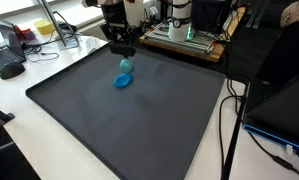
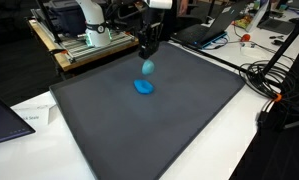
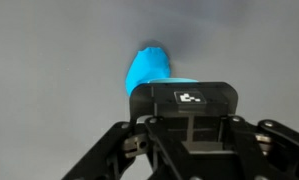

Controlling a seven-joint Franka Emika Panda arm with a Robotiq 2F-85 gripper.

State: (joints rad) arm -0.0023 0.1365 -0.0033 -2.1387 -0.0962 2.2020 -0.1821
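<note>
1. I had the tool (image 1: 123, 52) raised well above the dark mat (image 1: 139, 125) on the table (image 1: 59, 55), near the mat's far edge.
2. A blue thing (image 3: 149, 72) sat right at the tool's tip; a second blue lump (image 2: 143, 87) lay on the mat below it.
3. I could tell that the tool was gripping the blue thing, not merely over it, because it hung in the air at the fingertips.
4. The blue thing looked small, light and smooth, perhaps slippery, so I judged a hold across its narrow middle safest.
</note>
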